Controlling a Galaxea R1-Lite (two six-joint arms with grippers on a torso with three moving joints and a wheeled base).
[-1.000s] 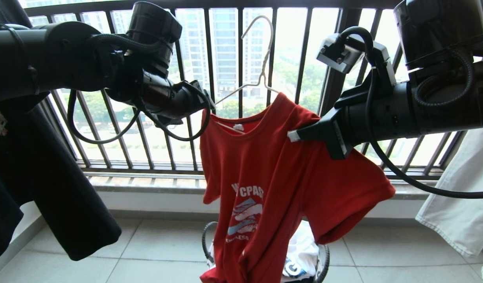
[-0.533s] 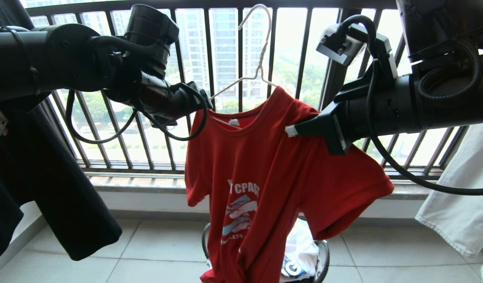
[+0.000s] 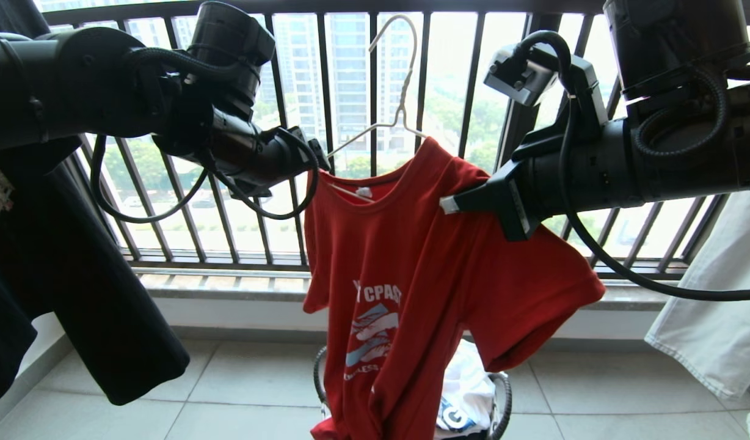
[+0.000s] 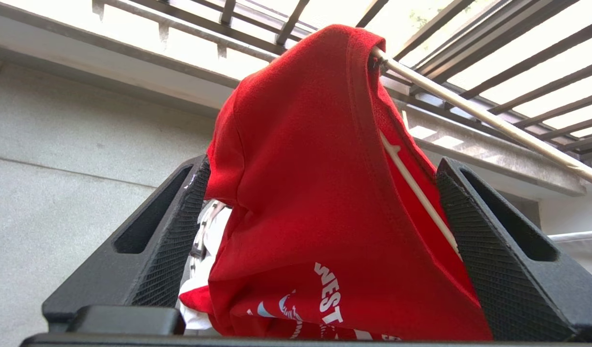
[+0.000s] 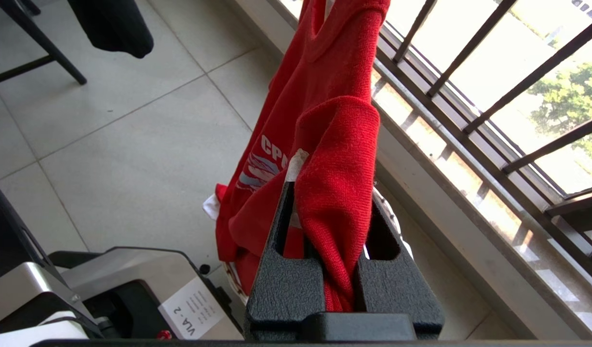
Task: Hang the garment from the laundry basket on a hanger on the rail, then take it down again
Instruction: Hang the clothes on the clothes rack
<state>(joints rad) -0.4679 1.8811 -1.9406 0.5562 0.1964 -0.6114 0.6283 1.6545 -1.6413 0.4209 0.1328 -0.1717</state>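
Our right gripper [image 5: 332, 212] pinches the red printed T-shirt [image 3: 411, 281] hanging lengthwise above the round mesh-sided laundry basket [image 3: 502, 400]; our left gripper [image 4: 320, 226] stands spread; the thin white wire hanger [image 3: 399, 79] hooks upward.

Both arms are matte black cylinders with thick round joint housings and looping black corrugated cables. The right arm [image 3: 625, 165] carries a grey-white box camera on its wrist. Each gripper has 2 black wedge-shaped fingers [image 4: 161, 241] with hollow slots and finely ribbed inner pads.
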